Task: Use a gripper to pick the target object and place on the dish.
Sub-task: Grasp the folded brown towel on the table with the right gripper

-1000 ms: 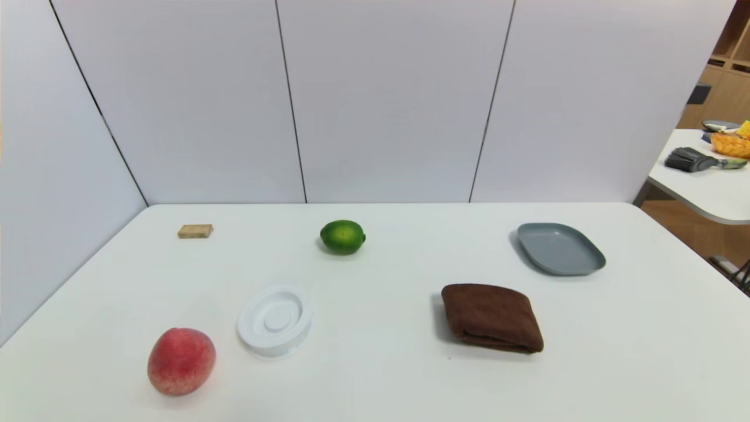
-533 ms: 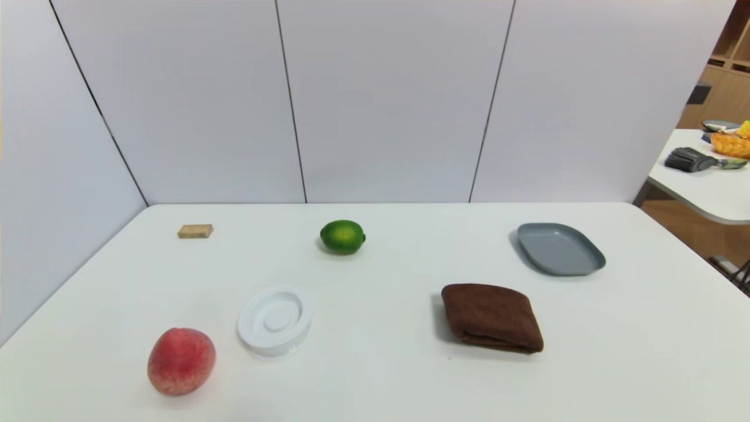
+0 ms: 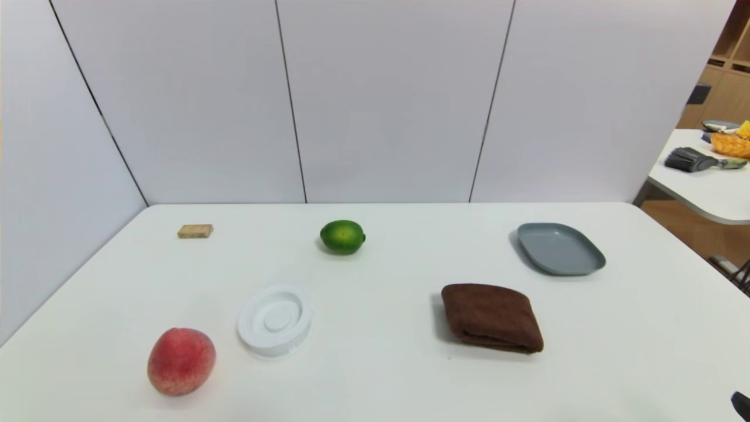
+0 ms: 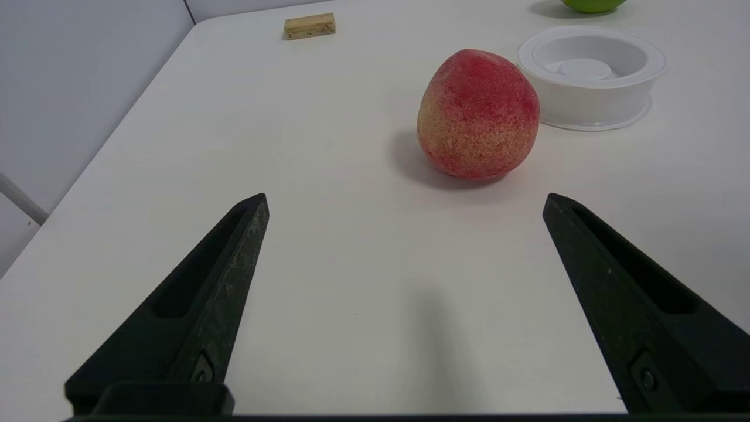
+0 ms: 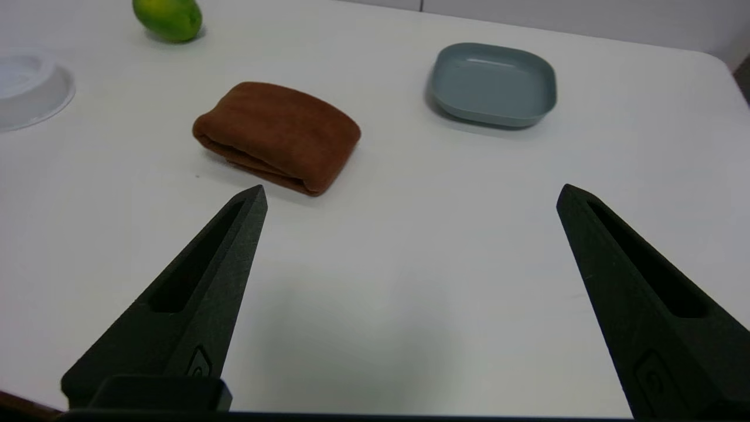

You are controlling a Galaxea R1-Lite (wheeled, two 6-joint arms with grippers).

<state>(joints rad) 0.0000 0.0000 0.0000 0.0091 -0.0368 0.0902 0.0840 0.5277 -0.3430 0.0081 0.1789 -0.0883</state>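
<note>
The target object, a dark brown folded towel, lies on the white table to the right of centre; the right wrist view shows the towel too. Behind it and to its right sits the blue-grey dish, which shows bare in the right wrist view. My right gripper is open over bare table near the front right edge, short of the towel, with nothing between its fingers. Only one tip of it shows in the head view's bottom right corner. My left gripper is open near the front left, short of the peach.
A red peach and a round white ridged disc sit at the front left. A green lime lies at the back centre and a small tan block at the back left. White panels wall the table's back and left.
A black tip of my right gripper has come into the head view's bottom right corner. Nothing on the table has moved.
</note>
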